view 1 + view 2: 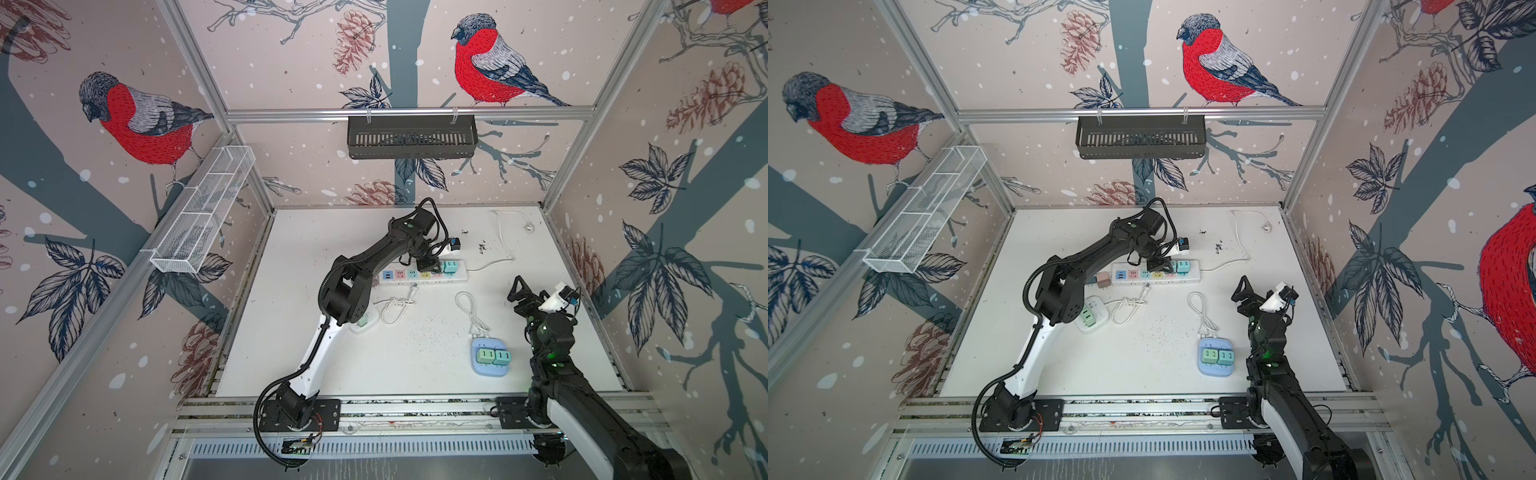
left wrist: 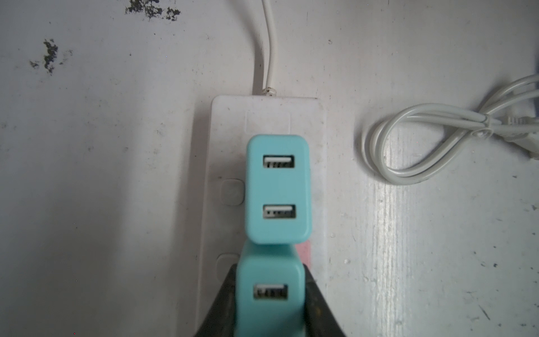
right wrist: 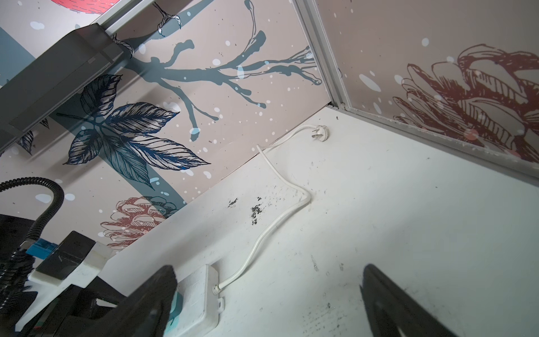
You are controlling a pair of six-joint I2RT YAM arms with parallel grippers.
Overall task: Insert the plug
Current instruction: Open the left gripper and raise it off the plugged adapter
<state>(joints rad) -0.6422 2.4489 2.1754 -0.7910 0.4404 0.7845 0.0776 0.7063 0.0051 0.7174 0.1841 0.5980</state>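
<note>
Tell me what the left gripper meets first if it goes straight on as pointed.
Likely the power strip: the left gripper is shut on a teal charger over its pink socket. Gap unclear.

There is one strip (image 1: 415, 276), with two teal chargers (image 2: 278, 186) on its corded end, one pink charger (image 1: 1101, 280) at its other end, two hubs (image 1: 490, 369) in front of it, the blue one bearing two green chargers (image 1: 484, 355), three white cords (image 1: 505, 245) around it, two arms (image 1: 345, 291) beside it and two baskets (image 1: 411, 137) on the walls behind it.
</note>
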